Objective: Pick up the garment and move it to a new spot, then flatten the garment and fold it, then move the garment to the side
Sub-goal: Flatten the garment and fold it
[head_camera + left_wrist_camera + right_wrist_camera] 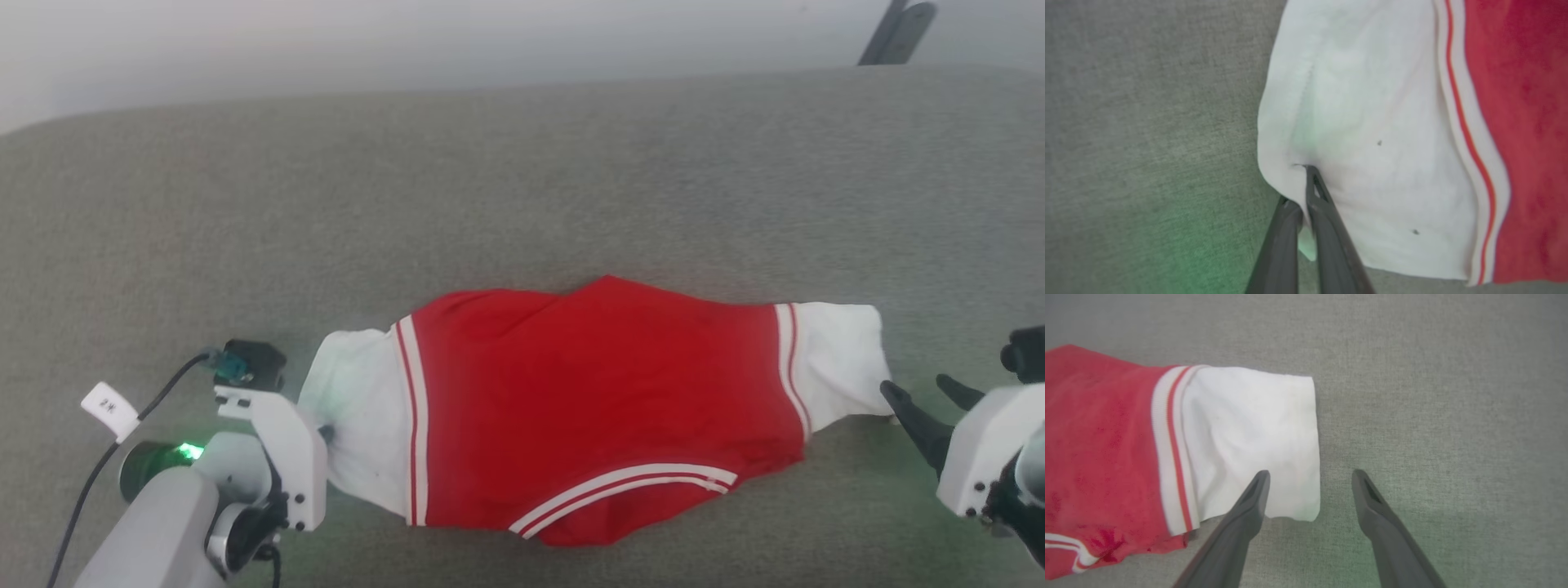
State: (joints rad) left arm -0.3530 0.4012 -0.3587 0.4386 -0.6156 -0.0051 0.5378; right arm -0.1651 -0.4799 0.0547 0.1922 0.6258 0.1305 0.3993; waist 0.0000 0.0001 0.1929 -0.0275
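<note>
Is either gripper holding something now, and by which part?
The left gripper is shut on the garment, pinching the edge of its white sleeve. The right gripper is open at the other sleeve and holds nothing.

The garment (pixel 596 408) is a red shirt with short white sleeves and red-and-white striped trim. It lies stretched sideways between the two pincers, its plain red side up and a little wrinkled. The left pincer (pixel 1298 183) clamps the edge of one white sleeve. The corner of the other sleeve lies between the spread fingers of the right pincer (pixel 1310 473).
</note>
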